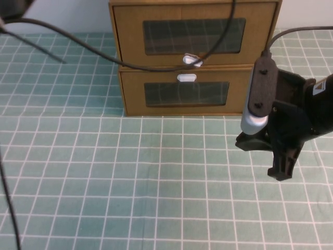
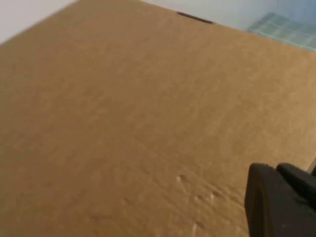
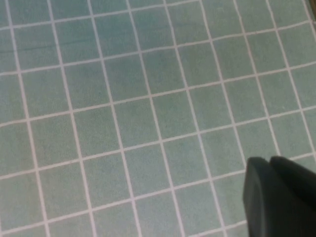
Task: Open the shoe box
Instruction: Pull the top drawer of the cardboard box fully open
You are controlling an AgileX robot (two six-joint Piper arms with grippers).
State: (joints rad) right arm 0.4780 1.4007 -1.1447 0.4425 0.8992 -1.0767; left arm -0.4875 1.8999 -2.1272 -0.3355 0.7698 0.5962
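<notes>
The right gripper [image 1: 281, 174] hangs over the counter [image 1: 130, 172] near its right edge, fingers clenched on nothing. At the far edge, mid-counter, two shoe boxes [image 1: 239, 61] sit stacked, drawers shut. The left gripper [image 2: 274, 170] hovers close over brown cardboard [image 2: 123, 123], fingers pressed together.

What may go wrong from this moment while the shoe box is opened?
1. The cable hangs across the upper handle; a pull may snag it.
2. The left hand, shut, hovers close over the box top and may bump it.
The right hand, shut, is over the table, beside the boxes.
</notes>
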